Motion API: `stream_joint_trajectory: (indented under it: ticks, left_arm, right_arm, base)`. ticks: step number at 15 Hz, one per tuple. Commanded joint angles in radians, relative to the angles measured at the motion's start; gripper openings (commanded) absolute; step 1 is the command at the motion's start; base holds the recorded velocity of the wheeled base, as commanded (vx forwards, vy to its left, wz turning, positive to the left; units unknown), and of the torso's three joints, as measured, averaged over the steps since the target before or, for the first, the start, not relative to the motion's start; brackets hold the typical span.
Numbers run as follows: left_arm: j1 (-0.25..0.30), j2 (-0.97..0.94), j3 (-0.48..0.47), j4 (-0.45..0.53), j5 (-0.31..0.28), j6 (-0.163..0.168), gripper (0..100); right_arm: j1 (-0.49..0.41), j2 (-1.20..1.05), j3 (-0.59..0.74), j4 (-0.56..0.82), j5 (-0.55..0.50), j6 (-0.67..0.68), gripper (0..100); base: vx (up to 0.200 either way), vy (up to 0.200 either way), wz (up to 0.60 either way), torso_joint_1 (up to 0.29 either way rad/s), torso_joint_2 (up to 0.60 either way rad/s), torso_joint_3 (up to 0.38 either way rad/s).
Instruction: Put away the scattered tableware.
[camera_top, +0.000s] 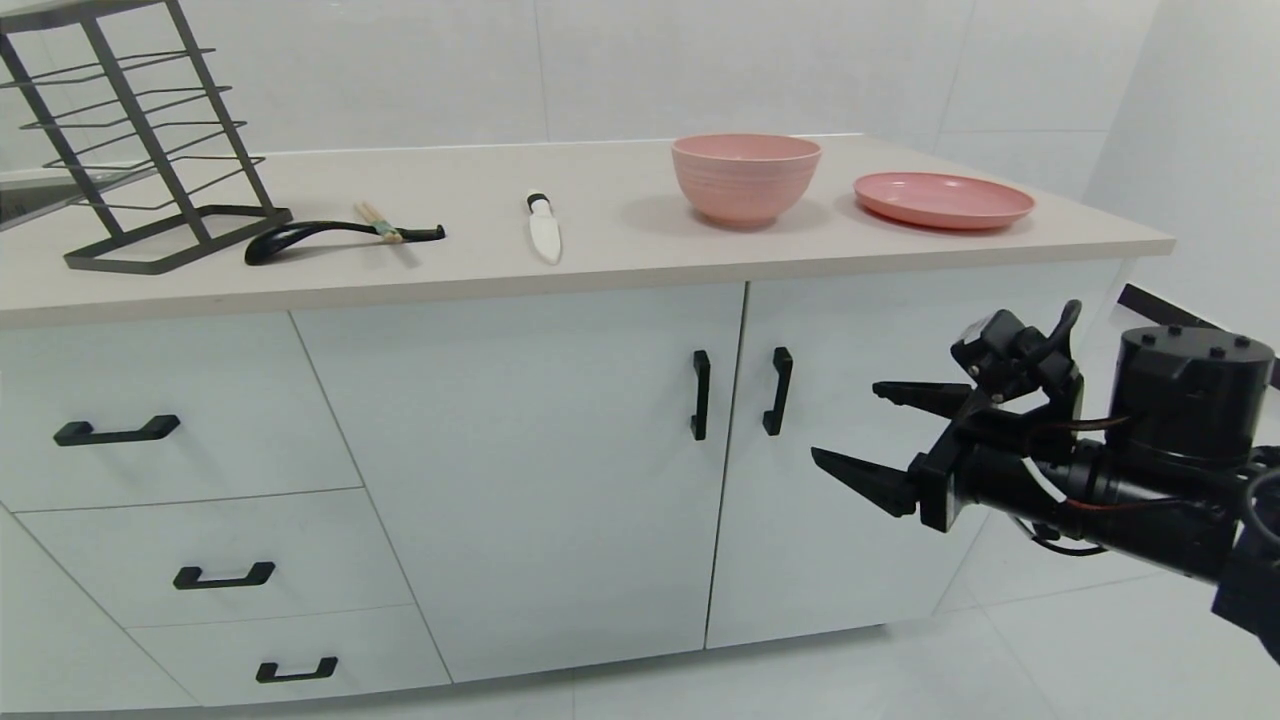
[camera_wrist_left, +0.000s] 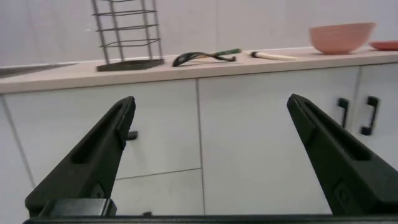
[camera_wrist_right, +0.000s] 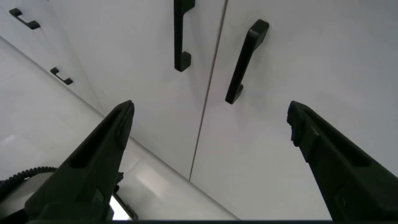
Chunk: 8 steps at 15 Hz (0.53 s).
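On the beige countertop (camera_top: 620, 270) stand a pink bowl (camera_top: 745, 177) and, to its right, a flat pink plate (camera_top: 943, 199). Left of the bowl lies a white knife with a black band (camera_top: 543, 226). Farther left a black ladle (camera_top: 335, 236) rests across wooden chopsticks (camera_top: 378, 222). My right gripper (camera_top: 850, 428) hangs open and empty below counter height, in front of the right cabinet door (camera_top: 900, 420); its black handle (camera_wrist_right: 245, 61) is close ahead. My left gripper (camera_wrist_left: 210, 106) is open and empty, facing the cabinet front, with the bowl (camera_wrist_left: 341, 37) and ladle (camera_wrist_left: 202, 57) far beyond.
A dark wire dish rack (camera_top: 140, 140) stands at the counter's left end. Below are two cabinet doors with black handles (camera_top: 700, 394) and three drawers (camera_top: 150, 430) on the left. A white tiled wall backs the counter; tiled floor lies to the right.
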Motion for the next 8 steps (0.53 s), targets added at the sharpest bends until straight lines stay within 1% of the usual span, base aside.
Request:
stream_joint_trajectory:
  ticks: [1,2,3,4,6,7,8]
  left_arm:
    - [-0.033,0.106,-0.06,0.031,-0.057,0.005,100]
    - [-0.065,0.121,-0.065,0.043,-0.103,0.005,100]
    - [-0.114,0.184,-0.07,0.061,-0.215,0.007,100]
    - [-0.131,0.253,-0.068,0.063,-0.298,0.01,100]
    - [-0.14,0.399,-0.07,0.054,-0.436,0.013,100]
    - [-0.14,0.454,-0.07,0.054,-0.49,0.037,100]
    - [-0.14,0.513,-0.068,0.054,-0.538,0.085,100]
  right_arm:
    - [0.003,-0.01,0.008,0.0,0.0,0.0,100]
    - [0.003,-0.017,0.011,0.0,0.002,0.0,100]
    - [0.001,-0.037,0.02,0.001,0.002,0.0,100]
    - [0.0,-0.04,0.02,0.001,0.002,0.0,100]
    - [0.0,-0.039,0.02,0.001,0.002,0.001,100]
    - [0.0,-0.039,0.019,0.001,0.002,0.001,100]
    - [0.0,-0.039,0.019,0.001,0.002,0.001,100]
  base:
    - [0.0,0.0,0.0,0.0,0.0,0.0]
    - [0.0,0.0,0.0,0.0,0.0,0.0]
    - [0.0,0.0,0.0,0.0,0.0,0.0]
    - [0.0,0.0,0.0,0.0,0.0,0.0]
    - [0.0,0.0,0.0,0.0,0.0,0.0]
    - [0.0,0.0,0.0,0.0,0.0,0.0]
    - [0.0,0.0,0.0,0.0,0.0,0.0]
